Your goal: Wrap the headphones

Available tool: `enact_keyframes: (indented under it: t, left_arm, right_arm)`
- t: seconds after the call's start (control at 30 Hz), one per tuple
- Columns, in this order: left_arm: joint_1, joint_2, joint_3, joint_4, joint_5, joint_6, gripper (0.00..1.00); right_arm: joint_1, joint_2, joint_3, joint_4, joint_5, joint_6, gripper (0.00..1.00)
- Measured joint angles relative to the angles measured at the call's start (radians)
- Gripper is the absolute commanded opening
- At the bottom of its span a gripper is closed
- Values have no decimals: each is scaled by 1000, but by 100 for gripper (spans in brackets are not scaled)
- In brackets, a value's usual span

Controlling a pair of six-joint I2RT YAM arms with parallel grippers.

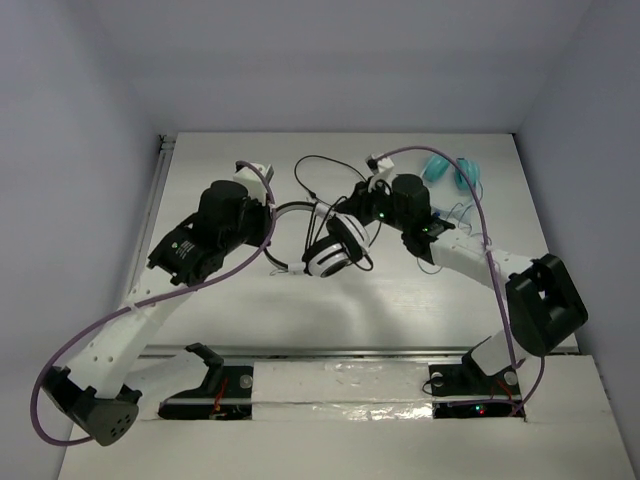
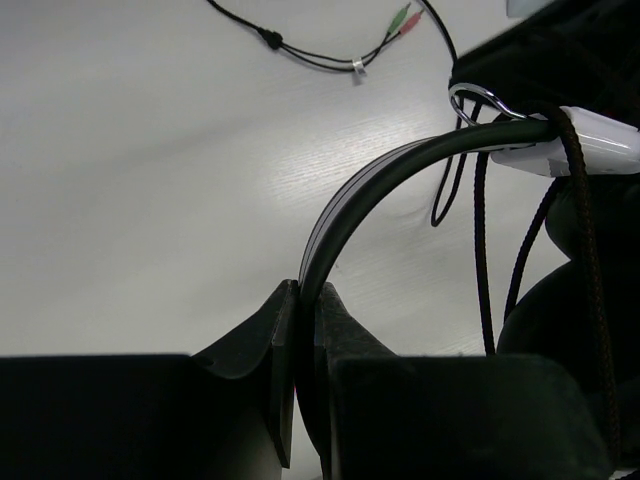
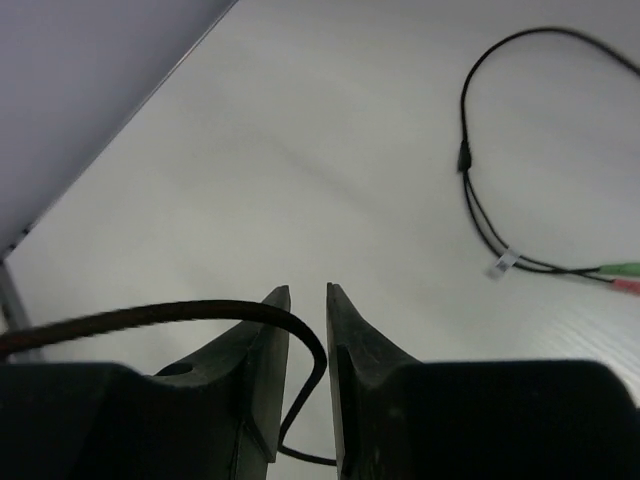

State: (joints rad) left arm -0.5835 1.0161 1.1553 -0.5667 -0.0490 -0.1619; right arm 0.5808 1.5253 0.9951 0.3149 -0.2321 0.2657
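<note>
The headphones point(image 1: 330, 255) hang above mid-table, one white-shelled cup with a black pad facing up. My left gripper point(image 1: 272, 213) is shut on the thin black headband point(image 2: 370, 185), which arcs up from the jaws point(image 2: 306, 292) to a white slider point(image 2: 600, 140). My right gripper point(image 1: 362, 205) hovers just behind the cup. Its jaws point(image 3: 308, 290) stand narrowly apart, and the thin black cable point(image 3: 322, 365) bends down through the gap, thinner than the gap. The cable's far loop point(image 1: 318, 168) lies on the table, and its green and pink plugs point(image 3: 620, 270) show at the right.
Teal headphones point(image 1: 450, 168) with a thin blue cord lie at the back right, close behind the right arm. The table point(image 1: 250, 310) has walls at the back and on both sides. The plug end of the cable also shows in the left wrist view point(image 2: 400, 20).
</note>
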Motion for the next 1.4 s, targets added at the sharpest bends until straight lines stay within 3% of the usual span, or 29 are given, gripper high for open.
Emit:
enact_keyframes:
  t: [0.2, 0.43, 0.8, 1.07, 1.4]
  left_arm:
    - [0, 0, 51, -10, -27, -8, 0]
    - [0, 2, 121, -11, -6, -31, 0]
    - [0, 57, 270, -6, -9, -72, 0]
    - [0, 136, 347, 55, -6, -124, 0]
    - [14, 207, 422, 85, -34, -159, 0]
  right_arm:
    - [-85, 18, -116, 209, -282, 145, 26]
    - [-76, 126, -116, 482, -480, 306, 43]
    - [-63, 252, -135, 632, -518, 413, 46]
    - [24, 296, -214, 742, -501, 461, 47]
    - [156, 300, -278, 835, -508, 515, 42]
